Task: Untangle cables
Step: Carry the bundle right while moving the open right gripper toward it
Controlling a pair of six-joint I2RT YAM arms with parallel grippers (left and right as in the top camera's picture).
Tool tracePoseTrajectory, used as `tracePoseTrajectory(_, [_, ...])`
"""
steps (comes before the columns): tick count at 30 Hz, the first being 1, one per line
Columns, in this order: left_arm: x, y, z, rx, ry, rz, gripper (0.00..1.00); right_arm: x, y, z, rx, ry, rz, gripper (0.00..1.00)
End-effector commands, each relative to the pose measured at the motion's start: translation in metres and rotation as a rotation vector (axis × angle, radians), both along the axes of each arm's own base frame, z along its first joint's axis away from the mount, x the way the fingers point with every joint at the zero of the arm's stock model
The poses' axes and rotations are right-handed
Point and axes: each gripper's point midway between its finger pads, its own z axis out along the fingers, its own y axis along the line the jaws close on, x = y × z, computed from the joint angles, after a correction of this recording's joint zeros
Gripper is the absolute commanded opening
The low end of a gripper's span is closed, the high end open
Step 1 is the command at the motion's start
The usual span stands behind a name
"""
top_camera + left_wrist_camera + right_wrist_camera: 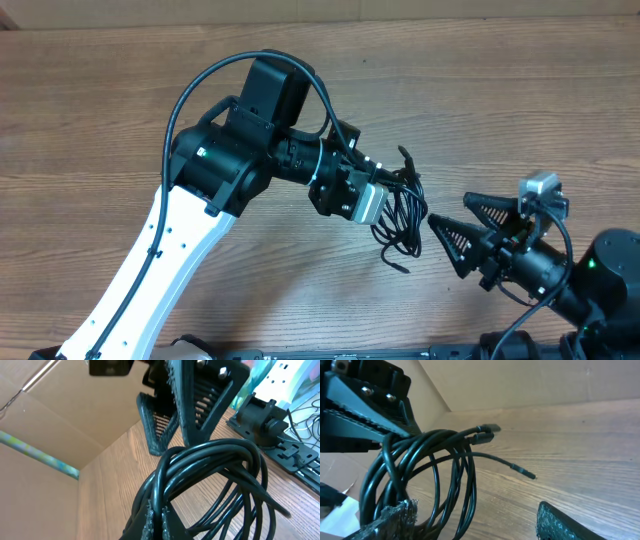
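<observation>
The cables (402, 215) are a tangled bundle of thin black loops hanging from my left gripper (390, 183), which is shut on one strand. In the left wrist view that strand runs between the gripper's (161, 521) pads, and the loops (220, 475) spread out above them. My right gripper (448, 208) is open just right of the bundle. In its wrist view the lower loops (455, 485) lie beyond its left finger (390, 520); the right finger (565, 522) stands apart. Two plug ends (487, 431) and a thin tip (524, 472) stick out to the right.
The wooden table (520, 110) stretches all around. A cardboard wall (520, 380) borders the far side. The left arm's white link (150, 270) crosses the lower left. Black hardware and a power strip (285, 380) lie beyond the table edge in the left wrist view.
</observation>
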Motion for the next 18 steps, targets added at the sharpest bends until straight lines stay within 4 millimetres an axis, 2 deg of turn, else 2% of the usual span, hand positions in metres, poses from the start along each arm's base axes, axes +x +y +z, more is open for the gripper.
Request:
tracePoseTrajectory(1, [-0.013,0.001,0.023,-0.069,-0.047,-0.053,0.04,-0.003,0.007,0.004,0.017,0.004,0.051,0.75])
tracePoseTrajectory(10, [0.012,-0.014,0.009,-0.056,0.061,-0.004,0.04,-0.011,0.022,0.005,0.062,0.038,0.168,0.76])
tracePoseTrajectory(18, [0.034,-0.023,0.023,-0.096,0.150,0.097,0.04,-0.010,0.021,0.004,0.058,0.039,0.160,0.76])
